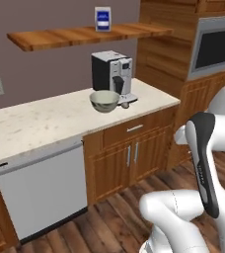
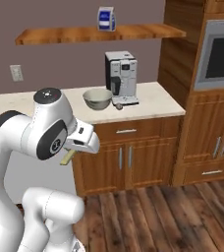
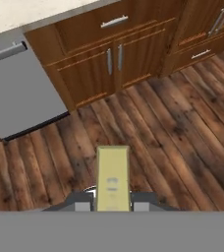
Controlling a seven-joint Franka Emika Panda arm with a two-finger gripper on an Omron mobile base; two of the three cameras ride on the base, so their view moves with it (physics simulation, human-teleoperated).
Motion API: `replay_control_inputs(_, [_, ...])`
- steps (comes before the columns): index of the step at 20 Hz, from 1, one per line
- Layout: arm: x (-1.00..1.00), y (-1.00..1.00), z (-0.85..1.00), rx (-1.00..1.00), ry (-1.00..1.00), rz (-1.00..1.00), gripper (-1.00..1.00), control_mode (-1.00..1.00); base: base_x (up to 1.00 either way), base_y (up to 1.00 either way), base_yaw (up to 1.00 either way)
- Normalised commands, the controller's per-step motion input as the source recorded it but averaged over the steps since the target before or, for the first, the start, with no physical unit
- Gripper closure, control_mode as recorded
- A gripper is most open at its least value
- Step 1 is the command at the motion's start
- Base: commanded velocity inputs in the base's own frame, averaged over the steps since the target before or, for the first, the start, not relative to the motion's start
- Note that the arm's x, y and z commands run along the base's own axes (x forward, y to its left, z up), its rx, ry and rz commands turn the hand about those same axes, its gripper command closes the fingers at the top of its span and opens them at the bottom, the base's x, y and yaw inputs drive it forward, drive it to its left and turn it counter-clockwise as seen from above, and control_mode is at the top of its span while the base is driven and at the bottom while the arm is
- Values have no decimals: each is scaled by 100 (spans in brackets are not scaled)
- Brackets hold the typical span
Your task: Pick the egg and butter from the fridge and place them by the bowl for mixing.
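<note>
Now your gripper (image 3: 113, 205) is clamped on the thin olive-yellow butter stick (image 3: 113, 177), pointing straight ahead; the glossy grey-green bowl (image 2: 98, 98) sits up on the counter, forward-right.

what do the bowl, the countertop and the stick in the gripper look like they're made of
Bowl: probably glazed ceramic; pale grey-green, smooth, with a glossy sheen.
Countertop: looks like polished stone or a stone-look slab; cream with fine speckles.
Butter, clamped in the gripper: flat matte olive-yellow stick, greyish marks on top; wrapped or bare, I can't tell.
</note>
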Motion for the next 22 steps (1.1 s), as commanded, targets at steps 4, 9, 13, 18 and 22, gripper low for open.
replay_control_inputs(4, [0,0,0,0,0,0,100,100,78,-19,17])
replay_control_inputs(9, [0,0,0,0,0,0,100,100,77,-17,23])
replay_control_inputs(13, [0,0,0,0,0,0,100,100,75,-18,26])
replay_control_inputs(18, [0,0,0,0,0,0,100,100,68,-23,28])
replay_control_inputs(22, [0,0,0,0,0,0,100,100,61,-32,24])
